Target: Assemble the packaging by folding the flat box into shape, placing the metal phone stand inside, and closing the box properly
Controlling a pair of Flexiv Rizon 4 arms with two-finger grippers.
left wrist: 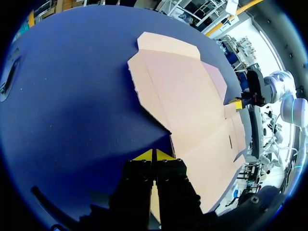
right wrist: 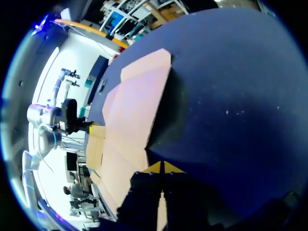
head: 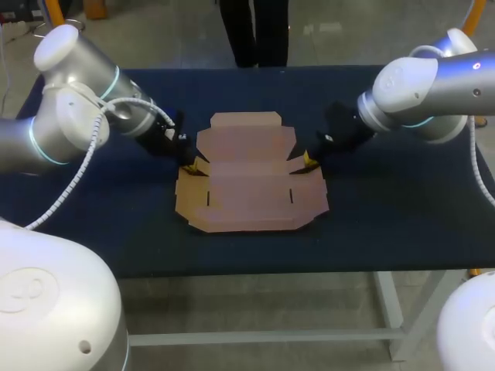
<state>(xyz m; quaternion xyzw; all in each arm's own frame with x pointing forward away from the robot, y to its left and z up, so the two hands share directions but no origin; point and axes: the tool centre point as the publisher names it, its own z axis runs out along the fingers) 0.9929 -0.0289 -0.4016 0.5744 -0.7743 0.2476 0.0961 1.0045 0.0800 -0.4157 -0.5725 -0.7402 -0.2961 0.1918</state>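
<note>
Nearest the head camera are the white housings of the left arm (head: 54, 309) at 7 o'clock and the right arm (head: 472, 325) at 5 o'clock. Beyond them the dark blue tabletop (head: 402, 216) carries the flat box (head: 247, 182) at its centre. The box is unfolded, with its narrow tab pointing to 12 o'clock. The left end effector (head: 192, 165) meets the box's notch at 9 o'clock and the right end effector (head: 309, 160) meets the matching notch at 3 o'clock. A small side flap is tilted up beside each one.

In the left wrist view the left end effector (left wrist: 154, 155) has its yellow tips pressed together, at the cardboard's edge. A sliver of cardboard shows through the gap behind the tips. Whether any card is nipped between them cannot be told. The flat box (left wrist: 187, 96) spreads ahead toward 1 o'clock, and the right end effector (left wrist: 236, 102) touches its far side.

In the right wrist view the right end effector (right wrist: 162, 167) is likewise closed tip to tip at the box's edge. The flat box (right wrist: 134, 110) lies ahead toward 11 o'clock, with the left end effector (right wrist: 91, 125) at its far edge.
</note>
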